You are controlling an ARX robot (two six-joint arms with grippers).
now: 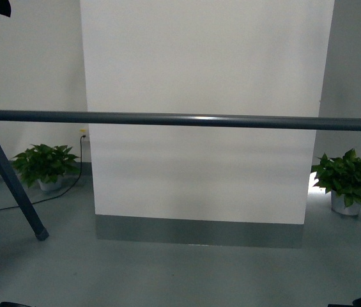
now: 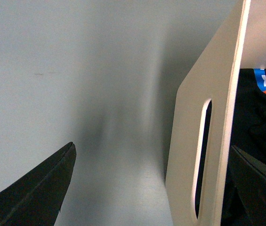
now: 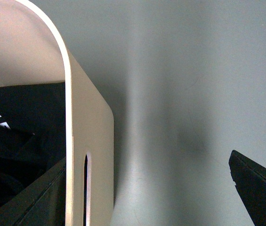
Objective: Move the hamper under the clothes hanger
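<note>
Grey floor is seen past both grippers, spread wide astride the hamper [image 2: 203, 155] walls; unclamped, it could get skewed short of the hanger [image 1: 180, 119].

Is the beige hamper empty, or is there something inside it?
Not empty. The hamper holds black clothing with printed lettering, seen past its rim in both wrist views. How full it is cannot be told.

Two potted plants [image 1: 45, 165] [image 1: 350, 181] flank a white wall panel [image 1: 202, 109]
</note>
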